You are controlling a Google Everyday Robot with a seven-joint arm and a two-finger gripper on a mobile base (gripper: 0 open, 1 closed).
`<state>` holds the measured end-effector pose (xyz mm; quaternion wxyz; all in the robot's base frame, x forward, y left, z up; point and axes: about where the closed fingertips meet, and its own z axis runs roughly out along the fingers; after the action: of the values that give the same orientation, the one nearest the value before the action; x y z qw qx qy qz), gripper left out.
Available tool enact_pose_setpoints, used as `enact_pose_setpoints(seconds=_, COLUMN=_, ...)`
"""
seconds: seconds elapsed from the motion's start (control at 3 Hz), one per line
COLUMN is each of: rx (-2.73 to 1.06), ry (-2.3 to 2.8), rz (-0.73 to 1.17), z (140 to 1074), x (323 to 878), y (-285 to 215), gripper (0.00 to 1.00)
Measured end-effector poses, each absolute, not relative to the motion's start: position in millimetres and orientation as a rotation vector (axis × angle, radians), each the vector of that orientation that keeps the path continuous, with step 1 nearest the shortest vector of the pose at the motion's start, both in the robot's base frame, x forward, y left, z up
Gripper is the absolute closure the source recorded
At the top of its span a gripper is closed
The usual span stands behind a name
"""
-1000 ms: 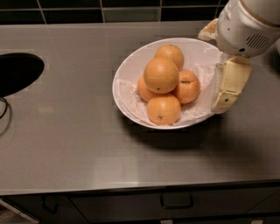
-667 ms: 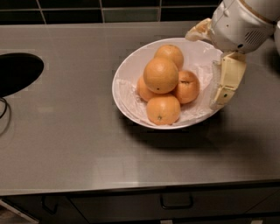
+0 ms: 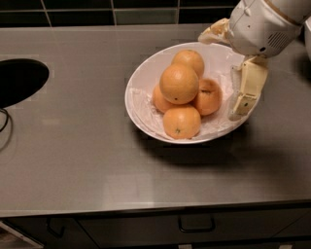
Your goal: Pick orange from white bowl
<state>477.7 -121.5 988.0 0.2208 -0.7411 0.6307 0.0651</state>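
A white bowl [image 3: 128, 99], lined with crinkled clear wrap [image 3: 146, 109], sits right of centre on a grey steel counter [image 3: 73, 155] with five oranges heaped inside. The orange [image 3: 179, 83], the biggest and palest of them, lies on top of the heap, resting on the fruit below and touched by nothing else. Around it are a rear orange [image 3: 190, 59] towards the back rim, a right orange [image 3: 210, 96] showing a dark stem spot, a front orange [image 3: 181, 122] nearest the counter's front edge, and a half-hidden orange [image 3: 158, 99] tucked under the left side. The robot's white arm [image 3: 262, 24] comes in from the upper right corner, and its tool [image 3: 219, 77] hangs over the right-hand side of the bowl. The tool's two cream fingers stand well apart and grip nothing: the long finger [image 3: 248, 90] points down over the right rim, the short finger [image 3: 215, 31] juts out above the back rim. A dark oval sink opening [image 3: 19, 80] is cut into the counter at far left, beside a thin black cable [image 3: 5, 124]. Dark wall tiles [image 3: 97, 9] run along the back, and a drawer handle [image 3: 197, 226] shows below the counter's front edge.
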Motion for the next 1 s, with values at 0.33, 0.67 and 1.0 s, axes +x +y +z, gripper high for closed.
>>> enact_pose_setpoints(seconds=0.33, rx=-2.075, ry=1.7, rz=0.179, z=984, x=490, y=-108, gripper=0.0)
enact_pose_setpoints(seconds=0.67, rx=-2.141, ry=1.644, rz=0.195, z=980, x=504, y=-89, gripper=0.0)
enact_pose_setpoints(seconds=1.0, rx=-2.22, ry=1.596, rz=0.234, z=972, x=513, y=-72, gripper=0.0)
